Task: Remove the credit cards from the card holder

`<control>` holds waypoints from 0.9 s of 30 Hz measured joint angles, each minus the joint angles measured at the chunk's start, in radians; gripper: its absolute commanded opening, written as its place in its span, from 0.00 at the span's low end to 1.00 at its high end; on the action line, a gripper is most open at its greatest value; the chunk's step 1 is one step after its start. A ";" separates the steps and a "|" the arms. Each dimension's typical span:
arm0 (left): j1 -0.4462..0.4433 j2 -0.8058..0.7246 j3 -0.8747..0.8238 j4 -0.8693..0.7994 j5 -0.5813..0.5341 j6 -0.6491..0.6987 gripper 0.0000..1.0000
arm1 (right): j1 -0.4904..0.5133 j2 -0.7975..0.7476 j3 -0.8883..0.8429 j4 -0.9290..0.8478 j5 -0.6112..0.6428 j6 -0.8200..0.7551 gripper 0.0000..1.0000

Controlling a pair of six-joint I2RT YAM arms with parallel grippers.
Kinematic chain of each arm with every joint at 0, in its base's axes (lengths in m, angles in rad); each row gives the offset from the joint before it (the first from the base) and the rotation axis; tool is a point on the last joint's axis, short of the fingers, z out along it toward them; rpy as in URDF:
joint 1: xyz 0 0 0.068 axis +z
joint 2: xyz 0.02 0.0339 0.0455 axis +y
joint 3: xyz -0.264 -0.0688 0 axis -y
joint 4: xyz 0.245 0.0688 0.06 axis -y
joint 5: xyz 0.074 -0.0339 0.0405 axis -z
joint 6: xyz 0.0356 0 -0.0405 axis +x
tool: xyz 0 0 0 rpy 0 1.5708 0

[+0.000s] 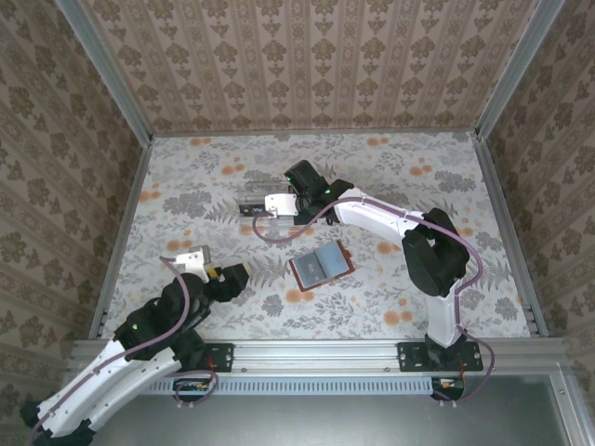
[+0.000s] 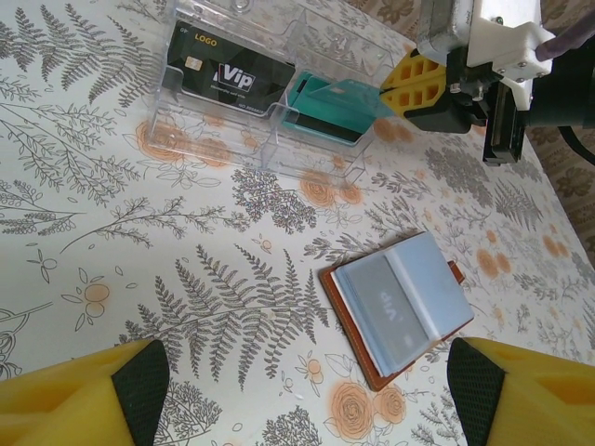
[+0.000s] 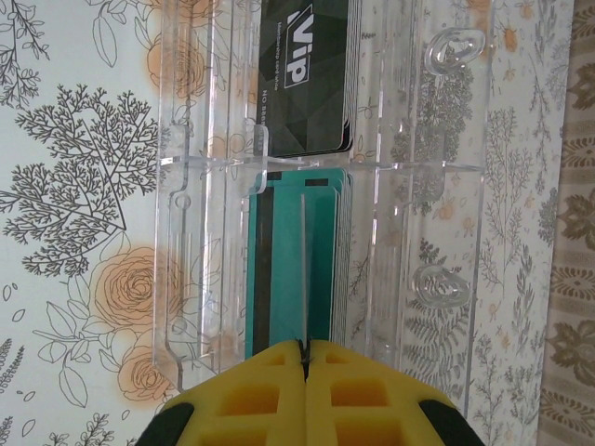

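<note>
Right wrist: right gripper [image 3: 305, 358] pinches a teal credit card [image 2: 339, 93] over the clear tray [image 3: 177, 232]. Left gripper [image 2: 307, 381] — spread wide.

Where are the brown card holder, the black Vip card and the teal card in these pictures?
card holder [image 1: 321, 265]: top external view, its open blue-grey inside.
black Vip card [image 2: 226, 79]: left wrist view, middle of its printed face.
teal card [image 2: 337, 98]: left wrist view, its tilted upper face.

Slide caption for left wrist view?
Right hand pinches a teal card at the clear tray; brown card holder lies open nearby.
</note>
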 measured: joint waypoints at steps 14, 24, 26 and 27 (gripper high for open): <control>0.001 0.000 0.000 -0.001 0.000 0.000 0.82 | -0.002 0.056 0.025 0.001 0.014 0.027 0.00; 0.006 -0.006 0.000 -0.002 0.001 0.000 0.82 | -0.008 0.077 0.058 -0.005 0.032 0.065 0.24; 0.006 -0.006 0.000 -0.002 0.001 0.000 0.82 | -0.008 0.077 0.058 -0.005 0.041 0.069 0.28; 0.006 -0.006 0.000 -0.002 0.001 0.000 0.82 | -0.008 0.077 0.058 -0.005 0.044 0.071 0.29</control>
